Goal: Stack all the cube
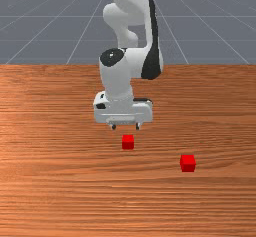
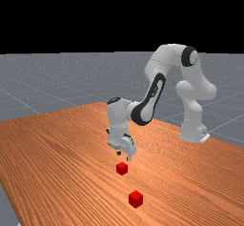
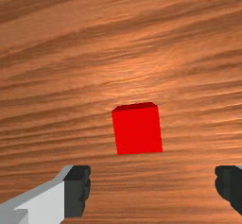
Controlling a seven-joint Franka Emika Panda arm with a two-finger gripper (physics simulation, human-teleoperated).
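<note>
- The relation that counts: the nearer red cube (image 1: pixel 128 142) is found below the hand (image 1: pixel 125 126) and a little out beyond it, on the side away from the arm's base. In the wrist view it lies ahead of the line between the fingertips, not directly between them.
- Across the grasp, the cube falls within the span of the fingers (image 3: pixel 78 190), somewhat closer to one than to the other. Its sides are turned only slightly against them, so little or no twist should be needed.
- The hand is held above the wooden surface (image 1: pixel 60 196), pointing down, with its fingers spread wide – wider than the cube. Nothing is grasped, and nothing is touched.
- The farther red cube (image 1: pixel 188 163) rests on the surface toward the front view's right and nearer that camera, well apart from the first. The two are unstacked.
- The step in hand is judged to be the approach to the nearer cube. A short shift outward, a small centring correction and then a descent seem called for – if the hand were lowered straight from here, the cube could be missed or its edge clipped.
</note>
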